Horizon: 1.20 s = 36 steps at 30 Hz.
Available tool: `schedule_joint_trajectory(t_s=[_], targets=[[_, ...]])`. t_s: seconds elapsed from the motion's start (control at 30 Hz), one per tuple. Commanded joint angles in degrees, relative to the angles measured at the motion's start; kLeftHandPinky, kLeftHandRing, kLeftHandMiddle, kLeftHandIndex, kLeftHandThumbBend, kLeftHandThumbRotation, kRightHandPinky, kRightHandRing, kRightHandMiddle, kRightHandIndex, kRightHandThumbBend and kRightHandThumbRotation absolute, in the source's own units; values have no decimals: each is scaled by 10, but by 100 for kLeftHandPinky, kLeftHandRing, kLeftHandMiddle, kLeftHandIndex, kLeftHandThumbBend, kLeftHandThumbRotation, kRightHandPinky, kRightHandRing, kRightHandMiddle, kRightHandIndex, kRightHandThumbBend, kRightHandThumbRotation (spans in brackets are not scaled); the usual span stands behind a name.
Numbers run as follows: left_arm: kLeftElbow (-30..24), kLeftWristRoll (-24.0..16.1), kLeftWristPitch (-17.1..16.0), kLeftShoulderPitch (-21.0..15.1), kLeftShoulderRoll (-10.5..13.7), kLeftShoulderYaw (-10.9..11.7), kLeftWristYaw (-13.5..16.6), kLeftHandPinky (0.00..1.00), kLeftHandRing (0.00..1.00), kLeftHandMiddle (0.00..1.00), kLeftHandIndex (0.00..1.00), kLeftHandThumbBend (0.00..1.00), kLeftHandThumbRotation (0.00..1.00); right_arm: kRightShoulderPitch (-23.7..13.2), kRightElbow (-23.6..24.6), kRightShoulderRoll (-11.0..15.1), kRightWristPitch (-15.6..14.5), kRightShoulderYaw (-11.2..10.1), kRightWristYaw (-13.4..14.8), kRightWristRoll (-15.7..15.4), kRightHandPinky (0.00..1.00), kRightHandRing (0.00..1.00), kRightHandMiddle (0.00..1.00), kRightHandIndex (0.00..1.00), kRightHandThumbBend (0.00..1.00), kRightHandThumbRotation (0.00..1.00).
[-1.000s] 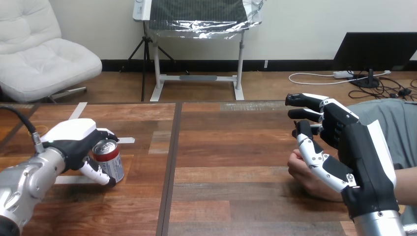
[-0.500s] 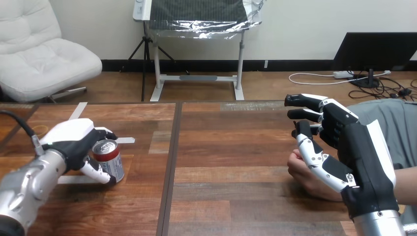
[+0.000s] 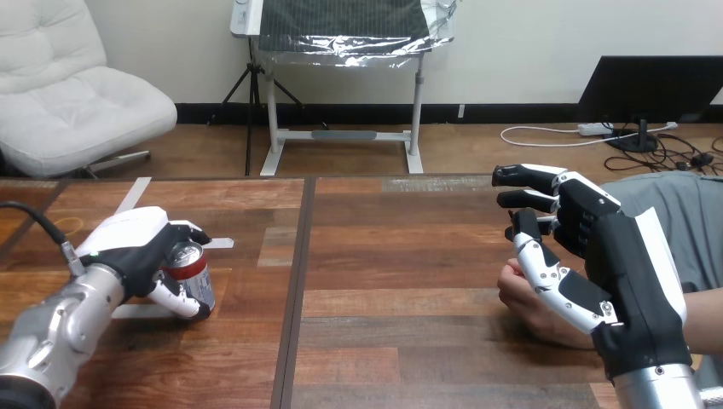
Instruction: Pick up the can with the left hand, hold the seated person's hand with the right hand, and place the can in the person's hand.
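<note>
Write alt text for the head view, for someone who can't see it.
The robot's left hand curls its fingers round a can at the left of the table. Its right hand, open, is over the person's hand at the right; whether they touch is unclear.

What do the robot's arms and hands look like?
The left forearm and right forearm are silver metal tubes. The left hand and right hand are black with white shells on their backs; the jointed fingers mix black and white.

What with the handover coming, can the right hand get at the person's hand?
Probably yes: the right hand hangs open right over the person's hand, which rests on the table, and nothing lies between the two.
</note>
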<state>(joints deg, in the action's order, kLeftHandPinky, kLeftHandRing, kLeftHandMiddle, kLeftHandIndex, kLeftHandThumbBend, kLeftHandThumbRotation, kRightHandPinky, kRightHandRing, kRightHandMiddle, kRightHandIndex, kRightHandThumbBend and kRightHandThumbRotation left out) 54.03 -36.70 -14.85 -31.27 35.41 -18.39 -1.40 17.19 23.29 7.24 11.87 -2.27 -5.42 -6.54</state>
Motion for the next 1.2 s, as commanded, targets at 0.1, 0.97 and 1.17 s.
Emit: schedule_joint_trajectory(t_s=[0.1,0.97,1.17], targets=[[24,33,-27,-50,-9,21,23,61,67,71,73,72,2,-37,16,11,9,-7,-4,8,56,72,76,68,15,0],[56,54,-38,-56,-13,16,44,46,47,52,56,68,0,-38,15,11,5,-8,-11,9,57,72,76,68,16,0],[64,56,-41,-55,-14,17,50,44,45,51,55,68,0,-36,17,12,2,-8,-14,8,58,72,77,68,16,0]])
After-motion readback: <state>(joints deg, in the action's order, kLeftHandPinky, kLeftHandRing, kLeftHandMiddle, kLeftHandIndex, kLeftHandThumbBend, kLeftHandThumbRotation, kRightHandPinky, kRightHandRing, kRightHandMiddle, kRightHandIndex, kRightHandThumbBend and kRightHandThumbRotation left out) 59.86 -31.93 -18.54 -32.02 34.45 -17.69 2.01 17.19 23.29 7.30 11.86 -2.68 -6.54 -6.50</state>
